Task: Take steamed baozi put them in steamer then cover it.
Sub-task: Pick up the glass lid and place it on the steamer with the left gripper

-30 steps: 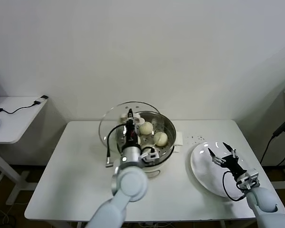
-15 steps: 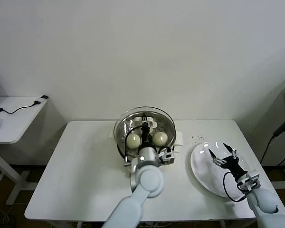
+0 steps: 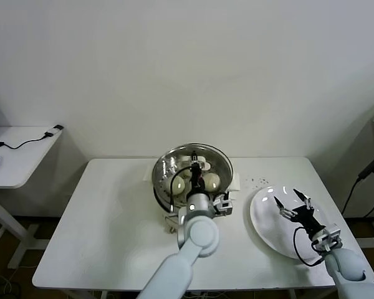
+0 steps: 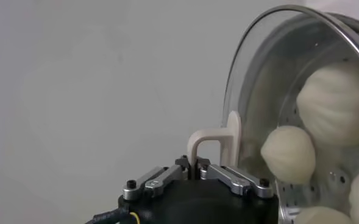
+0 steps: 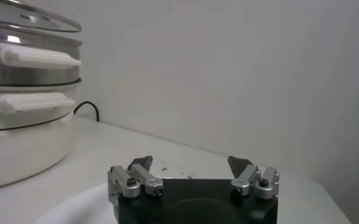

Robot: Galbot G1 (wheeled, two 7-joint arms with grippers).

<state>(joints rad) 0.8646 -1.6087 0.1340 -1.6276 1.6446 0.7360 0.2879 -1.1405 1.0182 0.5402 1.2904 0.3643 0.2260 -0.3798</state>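
The steamer (image 3: 160,192) stands at the table's far middle. The cover (image 3: 174,163), a clear glass lid, lies over its top, a little tilted. My left gripper (image 3: 195,166) is shut on the lid's white handle (image 4: 219,141), as the left wrist view (image 4: 194,164) shows. The steamed baozi (image 3: 212,181) show through the glass inside the basket, and in the left wrist view (image 4: 287,153). My right gripper (image 3: 293,204) is open and empty over the white plate (image 3: 268,232) at the right. The right wrist view (image 5: 191,165) shows the steamer (image 5: 27,70) beyond it, with the lid rim (image 5: 39,17) on top.
A white side table (image 3: 19,156) with a cable stands at the far left. Dark crumbs (image 3: 257,182) lie on the table between steamer and plate. The plate lies near the table's right edge.
My left gripper has carried the lid to the right, from beside the steamer's left rim to over its top. The right arm has not moved.
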